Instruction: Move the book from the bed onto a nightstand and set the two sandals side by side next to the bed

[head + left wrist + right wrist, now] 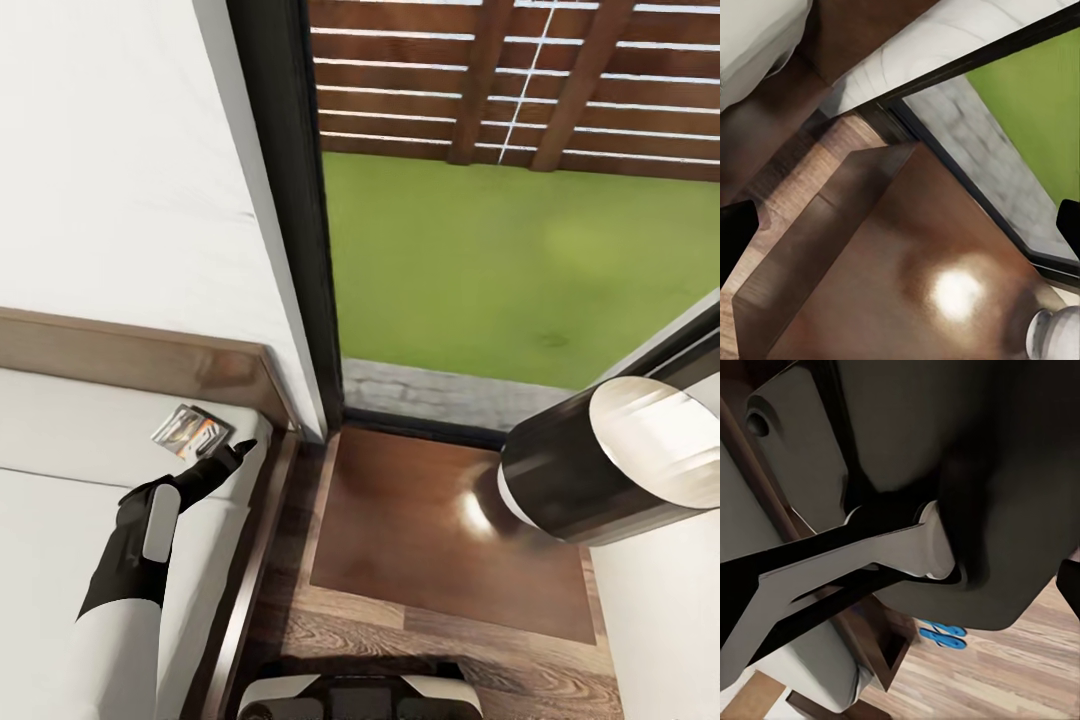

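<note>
Left gripper (236,449) over mattress corner of bed (60,520), tips just beside book (190,430); contact not resolvable. Book flat on mattress near headboard (130,355). Left fingers: far apart in left wrist view, nothing between.

Right gripper: state cannot be told.

Nightstand (440,520) beside bed, below window; lamp on glossy top.

Sandals (943,634) on floor beside bed frame, together.

Risks, judged:
- Thin book lies flat; fingers may slide over cover or push book toward headboard.
- Pinching mattress fabric with book.
- Lamp stands on nightstand; may obstruct placement.
</note>
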